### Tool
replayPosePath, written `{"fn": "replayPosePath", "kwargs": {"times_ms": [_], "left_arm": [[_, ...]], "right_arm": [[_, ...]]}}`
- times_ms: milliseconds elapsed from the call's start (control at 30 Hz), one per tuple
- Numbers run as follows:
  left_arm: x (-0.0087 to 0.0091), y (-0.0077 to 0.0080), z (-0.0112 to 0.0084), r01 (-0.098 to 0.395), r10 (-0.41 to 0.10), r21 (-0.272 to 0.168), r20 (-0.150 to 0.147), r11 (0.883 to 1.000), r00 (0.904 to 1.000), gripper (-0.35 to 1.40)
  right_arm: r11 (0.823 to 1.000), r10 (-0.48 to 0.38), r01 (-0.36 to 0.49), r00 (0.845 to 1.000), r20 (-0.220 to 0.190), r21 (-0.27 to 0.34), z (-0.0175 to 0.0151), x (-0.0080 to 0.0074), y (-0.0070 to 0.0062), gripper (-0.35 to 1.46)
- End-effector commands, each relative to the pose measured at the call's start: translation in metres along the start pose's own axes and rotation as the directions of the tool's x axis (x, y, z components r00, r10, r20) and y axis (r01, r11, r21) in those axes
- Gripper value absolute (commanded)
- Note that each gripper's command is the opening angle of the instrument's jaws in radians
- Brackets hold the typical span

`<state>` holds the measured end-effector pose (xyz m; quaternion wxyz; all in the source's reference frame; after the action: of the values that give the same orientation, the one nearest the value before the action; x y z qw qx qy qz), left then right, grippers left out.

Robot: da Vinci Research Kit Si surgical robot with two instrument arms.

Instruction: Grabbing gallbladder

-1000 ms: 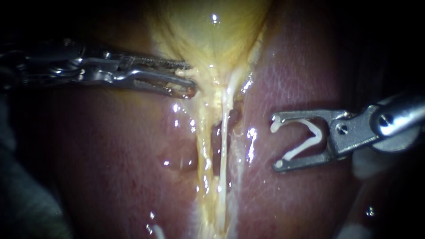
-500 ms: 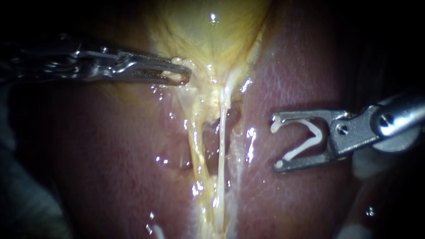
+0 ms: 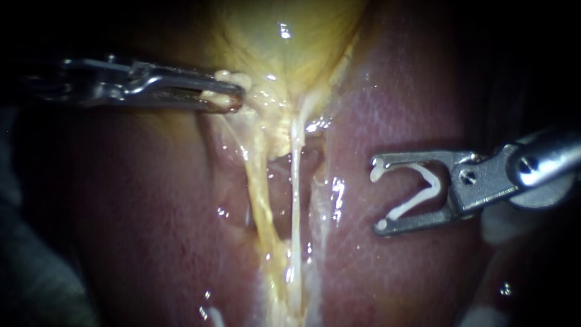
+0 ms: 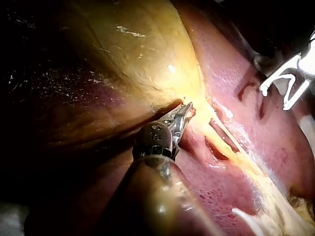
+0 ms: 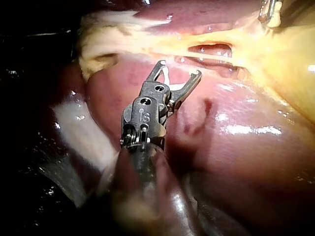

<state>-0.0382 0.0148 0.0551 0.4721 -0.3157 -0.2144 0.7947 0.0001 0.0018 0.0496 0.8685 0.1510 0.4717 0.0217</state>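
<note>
your left instrument (image 3: 233,100) lies level, jaws clamped on gallbladder (image 3: 290,42) edge. right instrument (image 3: 377,194) over liver (image 3: 393,103), jaws wide w/ clip (image 3: 423,188) seated in them; tubes (image 3: 295,181) between both.

The gallbladder (image 3: 284,36) runs out past the far edge of the endoscope view, its body unseen, and the jaws of the left instrument (image 3: 236,99) cover most of the fold of it they clamp, so the depth of the bite cannot be told. Its shaft sinks into darkness at the left. The right instrument (image 3: 376,194), jaws holding a white clip (image 3: 417,191), has a blurred shaft cut off at the right edge. The pale strands (image 3: 295,200) leave at the near edge. A blurred pale patch (image 3: 36,284) at the near left cannot be identified.
</note>
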Motion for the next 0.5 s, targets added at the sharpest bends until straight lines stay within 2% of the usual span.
{"fn": "replayPosePath", "kwargs": {"times_ms": [33, 200, 500], "left_arm": [[0.0004, 0.0, -0.0008, 0.002, -0.002, 0.002, -0.011, 1.0, 0.9999, -0.35], [0.0013, 0.0003, -0.0025, 0.013, -0.013, 0.001, -0.028, 1.0, 0.9995, -0.35], [0.0013, 0.0005, -0.0025, 0.015, -0.015, 0.003, -0.029, 1.0, 0.9995, -0.35]], "right_arm": [[1.0, 0.0, 0.0, 1.0, 0.0, 0.0, 0.0, 0.0, 0.0, 0.5], [1.0, 0.0, 0.0, 1.0, 0.0, 0.0, 0.0, 0.0, 0.0, 0.5], [1.0, 0.001, -0.001, 1.0, 0.0, 0.0, 0.0, 0.0, 0.0, 0.5]]}}
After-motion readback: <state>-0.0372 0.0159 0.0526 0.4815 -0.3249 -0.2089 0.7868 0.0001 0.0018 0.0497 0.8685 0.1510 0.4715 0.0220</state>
